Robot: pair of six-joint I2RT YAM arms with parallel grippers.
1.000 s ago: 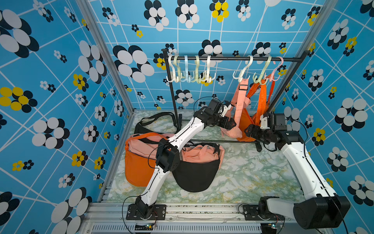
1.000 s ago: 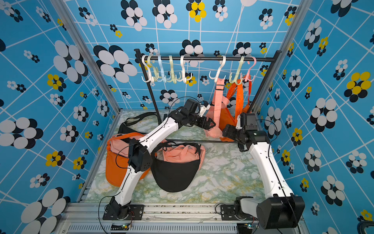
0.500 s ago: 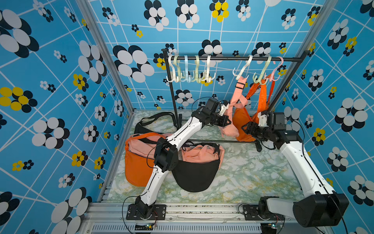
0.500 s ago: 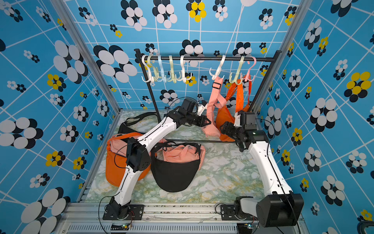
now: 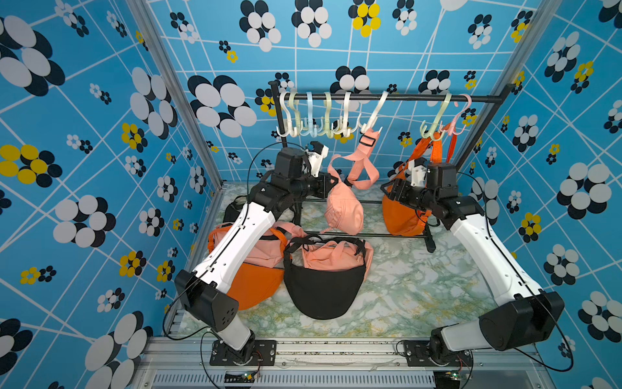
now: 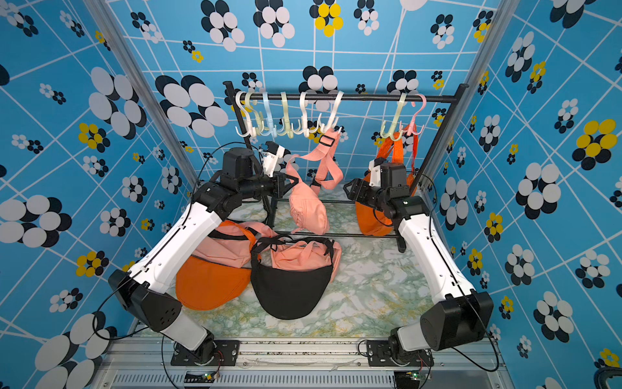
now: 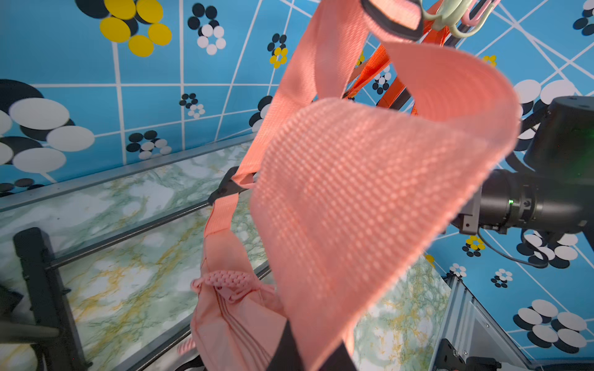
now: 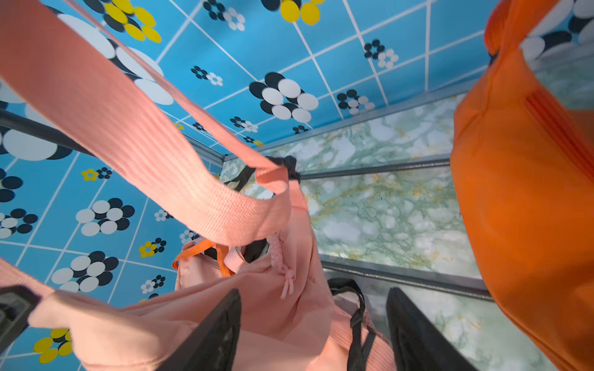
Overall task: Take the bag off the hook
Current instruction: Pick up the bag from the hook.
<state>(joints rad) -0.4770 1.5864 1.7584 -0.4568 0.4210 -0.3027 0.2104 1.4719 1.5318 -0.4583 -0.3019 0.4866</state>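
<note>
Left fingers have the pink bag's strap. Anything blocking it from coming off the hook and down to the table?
The strap hangs over the upturned prong of the white hook. Under the pink bag run the rack's lower bars, and a black bag lies in front.

The rack is standing at the back of the surface. The bag is hanging by its strap from a mid-rail hook, between the left claw, which is pinching the strap, and the right claw. A second bag is hanging behind the right claw. A pile is lying before the rack.
</note>
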